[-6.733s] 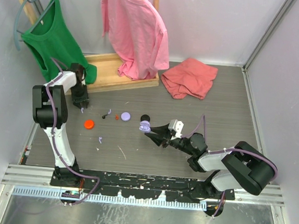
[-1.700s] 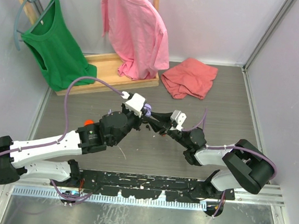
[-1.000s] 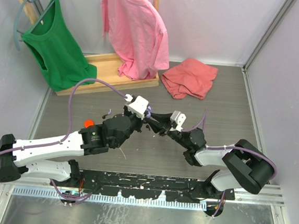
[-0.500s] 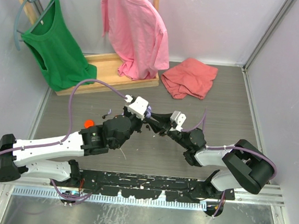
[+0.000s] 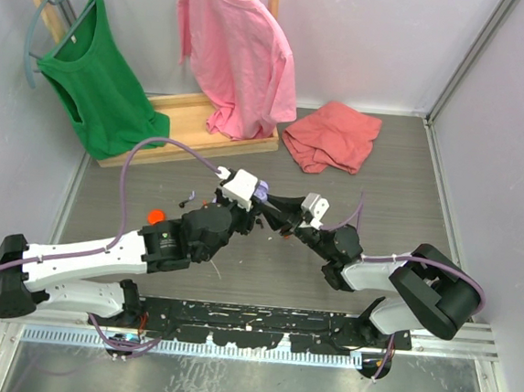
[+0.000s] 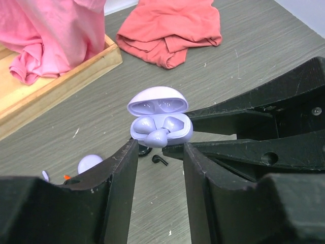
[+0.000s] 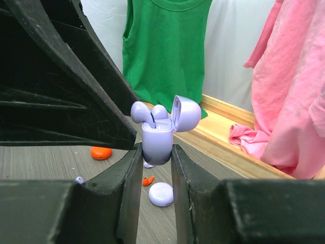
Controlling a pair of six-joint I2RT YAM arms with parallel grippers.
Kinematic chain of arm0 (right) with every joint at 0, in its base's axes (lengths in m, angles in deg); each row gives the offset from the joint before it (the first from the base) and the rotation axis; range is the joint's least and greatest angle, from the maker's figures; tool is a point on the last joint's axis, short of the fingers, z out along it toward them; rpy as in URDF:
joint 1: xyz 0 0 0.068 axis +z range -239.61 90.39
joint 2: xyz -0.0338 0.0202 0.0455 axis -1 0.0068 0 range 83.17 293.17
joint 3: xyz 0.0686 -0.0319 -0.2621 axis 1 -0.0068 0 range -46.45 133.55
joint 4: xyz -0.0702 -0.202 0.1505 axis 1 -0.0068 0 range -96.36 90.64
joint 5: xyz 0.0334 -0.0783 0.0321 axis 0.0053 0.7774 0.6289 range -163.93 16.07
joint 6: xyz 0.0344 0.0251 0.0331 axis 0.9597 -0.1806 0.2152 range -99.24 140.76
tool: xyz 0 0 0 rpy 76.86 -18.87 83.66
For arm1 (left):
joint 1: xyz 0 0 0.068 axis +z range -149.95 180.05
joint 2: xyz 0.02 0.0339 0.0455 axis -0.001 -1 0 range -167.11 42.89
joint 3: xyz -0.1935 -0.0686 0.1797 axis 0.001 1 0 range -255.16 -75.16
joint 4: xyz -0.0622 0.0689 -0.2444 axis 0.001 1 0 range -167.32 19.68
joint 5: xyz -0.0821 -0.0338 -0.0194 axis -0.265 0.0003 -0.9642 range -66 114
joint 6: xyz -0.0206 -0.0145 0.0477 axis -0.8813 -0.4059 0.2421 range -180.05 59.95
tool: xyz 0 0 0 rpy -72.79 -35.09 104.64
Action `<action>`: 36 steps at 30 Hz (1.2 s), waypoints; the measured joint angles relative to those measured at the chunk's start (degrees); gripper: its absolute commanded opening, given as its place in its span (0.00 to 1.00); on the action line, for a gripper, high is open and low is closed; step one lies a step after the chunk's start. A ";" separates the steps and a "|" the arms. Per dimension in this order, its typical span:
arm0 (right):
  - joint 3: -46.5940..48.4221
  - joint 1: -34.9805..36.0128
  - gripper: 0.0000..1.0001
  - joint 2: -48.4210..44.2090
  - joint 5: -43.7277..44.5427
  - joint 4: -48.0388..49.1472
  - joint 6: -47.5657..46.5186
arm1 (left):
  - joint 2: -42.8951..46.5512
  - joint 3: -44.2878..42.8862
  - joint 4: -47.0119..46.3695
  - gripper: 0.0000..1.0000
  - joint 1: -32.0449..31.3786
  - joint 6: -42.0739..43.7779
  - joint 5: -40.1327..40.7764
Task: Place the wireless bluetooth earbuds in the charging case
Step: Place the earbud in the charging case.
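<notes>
Mid-task, insertion partly done. Case (image 7: 155, 143) up off the table (image 5: 383, 179), mid-scene, upright, body pinched tight in right claw (image 7: 156, 150); lid (image 7: 186, 113) hinged open. Lavender bud (image 6: 156, 137) sitting at case's front lip, riding high in right wrist view w/ stem showing, so judged not fully seated. Second bud (image 7: 160, 112) in the well beside it; can't tell if pushed home. Left claw (image 6: 159, 148) just below the perched bud, jaws parted a little, gripping nothing, no contact w/ bud seen.

Remaining: press perched bud flush, prob close lid. Loose on table under the case: black bud (image 6: 160, 160), orange bud (image 7: 148, 181), also lavender disc (image 6: 90, 163) and orange disc (image 7: 101, 152), maybe other cases, unsure. Black + orange buds not this case's, so little of the job ahead.
</notes>
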 measured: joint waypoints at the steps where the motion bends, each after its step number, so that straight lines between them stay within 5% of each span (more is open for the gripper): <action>1: -0.07 0.00 0.01 0.00 0.04 -0.02 -0.02 | 0.00 0.00 0.22 0.48 0.00 -0.52 0.00; 10: -0.42 0.00 0.01 0.00 0.42 0.04 0.00 | 2.27 -3.72 7.34 0.68 -0.04 -7.19 -1.95; 29: -0.98 0.00 0.01 0.00 0.39 0.13 0.59 | 3.39 -9.60 19.19 0.76 0.33 -9.77 8.00; 36: -0.98 0.00 0.01 -0.07 0.13 0.22 1.33 | 2.16 -9.53 19.06 0.77 5.51 -8.44 3.15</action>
